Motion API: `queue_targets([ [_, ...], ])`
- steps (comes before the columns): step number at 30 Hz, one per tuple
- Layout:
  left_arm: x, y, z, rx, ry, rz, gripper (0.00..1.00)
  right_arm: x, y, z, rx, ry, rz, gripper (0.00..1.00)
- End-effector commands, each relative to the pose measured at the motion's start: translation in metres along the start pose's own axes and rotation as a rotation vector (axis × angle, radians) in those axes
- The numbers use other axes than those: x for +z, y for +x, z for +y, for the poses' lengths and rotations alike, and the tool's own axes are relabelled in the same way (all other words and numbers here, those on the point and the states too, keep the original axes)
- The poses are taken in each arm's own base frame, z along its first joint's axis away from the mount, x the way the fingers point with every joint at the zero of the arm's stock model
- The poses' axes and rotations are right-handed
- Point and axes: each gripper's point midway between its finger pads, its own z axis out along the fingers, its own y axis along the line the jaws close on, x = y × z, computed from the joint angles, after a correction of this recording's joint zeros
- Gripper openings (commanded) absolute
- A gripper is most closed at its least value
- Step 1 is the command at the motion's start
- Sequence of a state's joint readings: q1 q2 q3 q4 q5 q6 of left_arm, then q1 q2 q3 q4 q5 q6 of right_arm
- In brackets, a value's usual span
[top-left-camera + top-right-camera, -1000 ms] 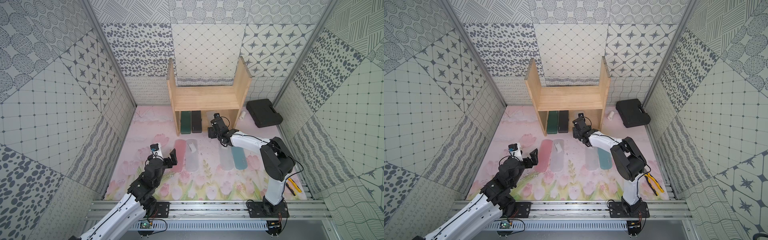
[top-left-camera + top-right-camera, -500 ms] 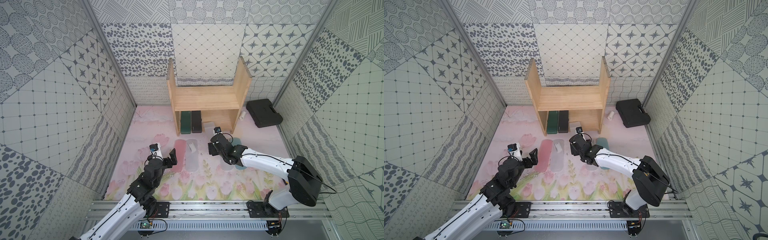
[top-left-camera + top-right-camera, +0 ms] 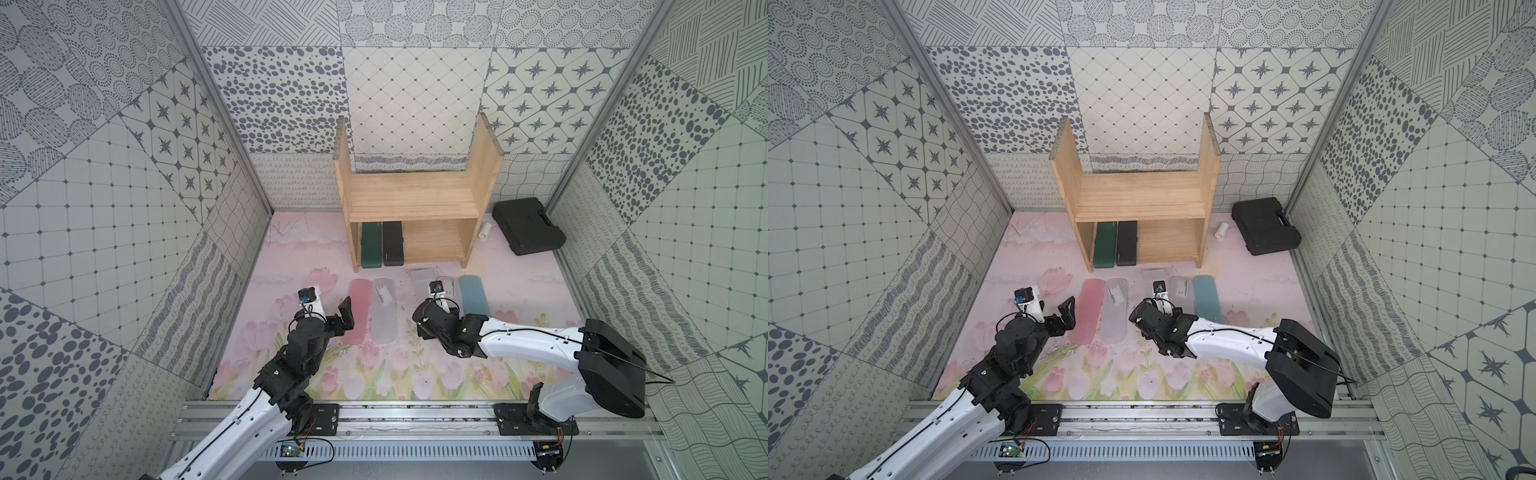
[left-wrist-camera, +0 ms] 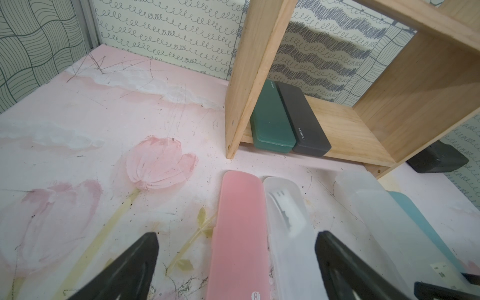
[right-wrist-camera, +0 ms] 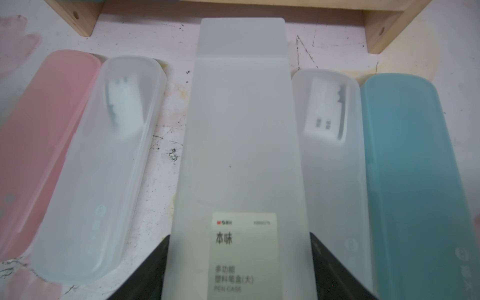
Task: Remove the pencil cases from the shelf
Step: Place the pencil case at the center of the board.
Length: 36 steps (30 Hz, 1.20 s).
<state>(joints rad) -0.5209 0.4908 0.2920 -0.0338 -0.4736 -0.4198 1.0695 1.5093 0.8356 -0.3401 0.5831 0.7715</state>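
Labelled frosted pencil case (image 5: 241,130), gripped by right end effector (image 5: 239,236), flanked by rounded frosted cases (image 5: 104,155) (image 5: 332,168); left end effector (image 4: 236,235) wide, empty.

Blurred label (image 5: 243,255) print on frosted case (image 5: 241,130)

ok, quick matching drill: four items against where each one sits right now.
1 dark green case
2 labelled frosted case
3 pink case
4 black tool case

A in the right claw
B on the shelf's lower tier
C on the mat beside the shelf
D on the mat by the left claw

Pairs: 1-B, 2-A, 3-D, 4-C
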Motion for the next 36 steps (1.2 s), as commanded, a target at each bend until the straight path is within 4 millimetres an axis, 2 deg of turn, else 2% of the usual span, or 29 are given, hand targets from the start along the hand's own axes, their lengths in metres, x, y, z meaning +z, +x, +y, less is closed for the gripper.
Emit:
queue_targets([
  [1,0.0,-0.008,-0.001,-0.026,0.006,-0.026,0.99,0.003,-0.003,0.002,0.101,0.039,-0.055,0.69],
  [10,0.0,-0.007,-0.001,-0.027,0.005,-0.025,0.99,0.018,0.016,0.011,0.136,0.076,-0.059,0.69],
  [15,0.0,-0.008,-0.001,-0.029,0.006,-0.026,0.99,0.026,0.025,0.007,0.162,0.101,-0.055,0.69],
  [26,0.0,-0.007,-0.001,-0.031,0.009,-0.024,0.99,0.036,0.039,-0.02,0.148,0.16,-0.028,0.69],
  [36,0.0,-0.007,-0.001,-0.024,0.006,-0.023,0.99,0.041,0.046,-0.037,0.086,0.138,0.006,0.69],
])
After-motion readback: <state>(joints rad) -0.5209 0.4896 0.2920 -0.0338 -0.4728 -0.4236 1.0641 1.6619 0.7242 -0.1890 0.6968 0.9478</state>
